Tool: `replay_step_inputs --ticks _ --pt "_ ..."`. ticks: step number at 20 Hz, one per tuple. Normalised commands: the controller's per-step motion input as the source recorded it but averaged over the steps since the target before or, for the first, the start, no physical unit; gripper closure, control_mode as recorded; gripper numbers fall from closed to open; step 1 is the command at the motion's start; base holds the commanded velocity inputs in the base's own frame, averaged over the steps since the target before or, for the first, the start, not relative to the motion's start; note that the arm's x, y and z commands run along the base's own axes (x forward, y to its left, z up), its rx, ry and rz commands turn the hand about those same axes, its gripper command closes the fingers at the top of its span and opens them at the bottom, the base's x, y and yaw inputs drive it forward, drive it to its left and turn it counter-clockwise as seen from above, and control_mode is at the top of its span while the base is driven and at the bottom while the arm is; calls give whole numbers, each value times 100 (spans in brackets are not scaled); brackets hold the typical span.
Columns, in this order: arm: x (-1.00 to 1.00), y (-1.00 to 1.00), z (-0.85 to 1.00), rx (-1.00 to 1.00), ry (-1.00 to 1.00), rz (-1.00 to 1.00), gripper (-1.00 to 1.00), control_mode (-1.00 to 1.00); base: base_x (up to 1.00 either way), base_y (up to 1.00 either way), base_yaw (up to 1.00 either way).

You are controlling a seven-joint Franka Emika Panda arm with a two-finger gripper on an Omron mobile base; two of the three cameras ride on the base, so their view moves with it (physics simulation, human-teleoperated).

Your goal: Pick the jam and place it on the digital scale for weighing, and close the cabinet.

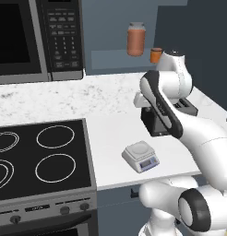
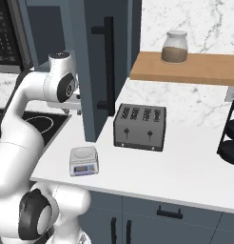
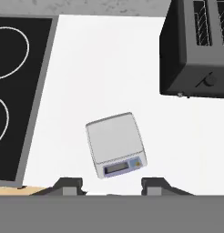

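Observation:
The jam [image 1: 156, 55], a tiny orange jar, stands on the shelf inside the open cabinet [image 1: 113, 57], to the right of a taller orange-brown jar [image 1: 136, 39]. The cabinet's slate-blue door [image 2: 90, 71] is swung out over the counter, its dark bar handle [image 2: 108, 64] facing the toaster. The digital scale [image 1: 141, 156] [image 2: 83, 160] sits near the counter's front edge with nothing on its plate. My gripper [image 3: 111, 184] hangs well above the counter, looking straight down at the scale [image 3: 116, 144]. Its fingers stand apart with nothing between them.
A dark toaster [image 2: 139, 127] [image 3: 196, 50] stands behind and to the right of the scale. The black cooktop [image 1: 41, 156] lies left of the counter, below a microwave [image 1: 37, 37]. A wooden shelf [image 2: 199, 71] carries a glass jar [image 2: 175, 46]; a black rack [image 2: 230, 133] is at far right.

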Motion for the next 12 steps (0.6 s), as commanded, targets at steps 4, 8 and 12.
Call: replay_step_inputs --ticks 4,8,12 --pt "-31 0 3 0 -13 0 -100 -100 0 0 0" --pt "-53 9 26 -7 -39 0 -100 -100 0 0 0" --pt "-23 9 37 -9 -41 0 -100 -100 0 0 0"
